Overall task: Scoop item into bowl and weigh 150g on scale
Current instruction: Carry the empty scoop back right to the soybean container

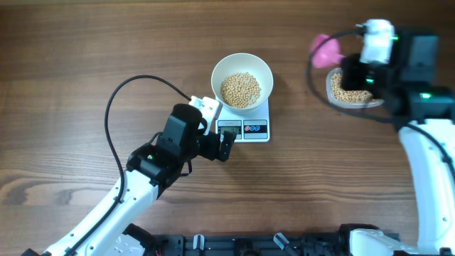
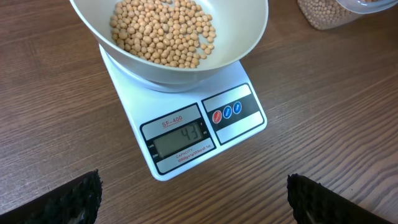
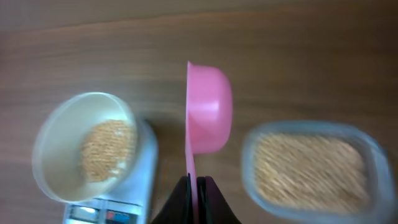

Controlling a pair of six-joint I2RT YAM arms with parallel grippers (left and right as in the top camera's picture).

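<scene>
few beans (image 2: pixel 165 31): bowl (image 2: pixel 249 37) on scale (image 2: pixel 134 102), we judge it underfilled
left tool (image 2: pixel 196 202): apart, viewing display (image 2: pixel 180 142)
right tool (image 3: pixel 199 196): clamped on pink scoop (image 3: pixel 208 106)

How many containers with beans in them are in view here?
2. The bowl sits on the scale at the centre. The tub stands farther right, partly hidden. The scoop does not show its inside.

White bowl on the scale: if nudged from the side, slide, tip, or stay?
Probably slides: the bowl rests loose on the smooth scale top. Tipping seems less likely, since the beans lie low in it. Spilled beans would likely roll.
</scene>
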